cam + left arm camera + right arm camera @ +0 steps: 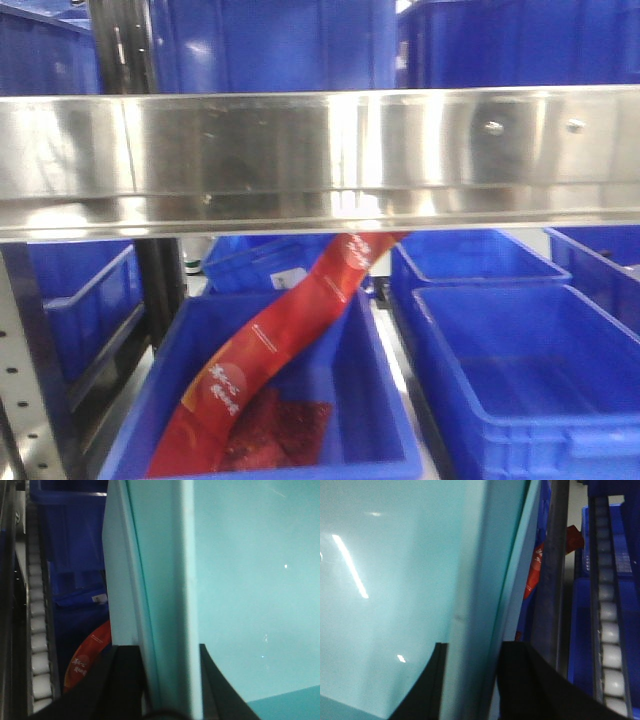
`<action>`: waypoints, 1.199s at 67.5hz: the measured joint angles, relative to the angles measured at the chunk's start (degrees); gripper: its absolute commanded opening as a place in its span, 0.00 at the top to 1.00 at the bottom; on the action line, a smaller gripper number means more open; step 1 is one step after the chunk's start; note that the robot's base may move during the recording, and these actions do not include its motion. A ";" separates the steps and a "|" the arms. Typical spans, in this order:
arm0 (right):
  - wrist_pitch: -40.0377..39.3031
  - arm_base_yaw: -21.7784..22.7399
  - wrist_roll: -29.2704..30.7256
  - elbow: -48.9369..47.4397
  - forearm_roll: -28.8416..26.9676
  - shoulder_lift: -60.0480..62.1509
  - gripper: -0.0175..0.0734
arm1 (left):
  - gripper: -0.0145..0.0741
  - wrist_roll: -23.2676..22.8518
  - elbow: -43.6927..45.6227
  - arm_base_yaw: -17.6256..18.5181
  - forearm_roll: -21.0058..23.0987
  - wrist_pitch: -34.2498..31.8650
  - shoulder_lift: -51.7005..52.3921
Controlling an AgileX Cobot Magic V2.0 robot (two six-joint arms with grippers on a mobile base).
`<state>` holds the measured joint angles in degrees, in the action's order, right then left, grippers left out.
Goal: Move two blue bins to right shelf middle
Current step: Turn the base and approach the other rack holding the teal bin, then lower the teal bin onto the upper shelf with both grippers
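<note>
Nearest, the left gripper (167, 680) pinches one side wall of a pale blue bin (250, 590); the right gripper (470, 680) clamps the opposite wall, the bin spanning left to right between them; beyond, the steel shelf rail (320, 150) stands ahead.

Front view faces the shelf rail (320, 150); wrists hug bin walls.
</note>
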<state>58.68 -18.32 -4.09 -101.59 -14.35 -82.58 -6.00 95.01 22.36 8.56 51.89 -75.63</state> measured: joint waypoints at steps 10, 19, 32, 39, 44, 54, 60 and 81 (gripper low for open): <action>0.00 0.00 0.00 0.00 0.00 0.00 0.98 | 0.96 0.00 0.00 0.00 0.00 0.00 0.00; 0.00 0.00 0.00 0.00 0.00 0.00 0.98 | 0.96 0.10 0.00 0.00 0.00 0.00 0.00; 0.00 0.00 0.00 0.00 0.00 0.00 0.98 | 0.96 0.10 0.00 0.00 0.00 0.00 0.00; 0.00 0.00 0.00 0.00 0.00 0.00 0.98 | 0.96 0.10 0.00 0.00 0.00 0.00 0.00; 0.00 0.00 0.00 0.00 0.00 0.00 0.98 | 0.96 0.10 0.00 0.00 0.00 0.00 0.00; 0.00 0.00 0.00 0.00 0.00 0.00 0.98 | 0.96 0.10 0.00 0.00 0.00 0.00 0.00; 0.00 0.00 0.00 0.00 0.00 0.00 0.98 | 0.96 0.10 0.00 0.00 0.00 0.00 0.00; 0.00 0.00 0.00 0.00 0.00 0.00 0.98 | 0.96 0.10 0.00 0.00 0.00 0.00 0.00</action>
<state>58.68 -18.32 -4.09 -101.59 -14.35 -82.58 -5.90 95.01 22.36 8.56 51.89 -75.63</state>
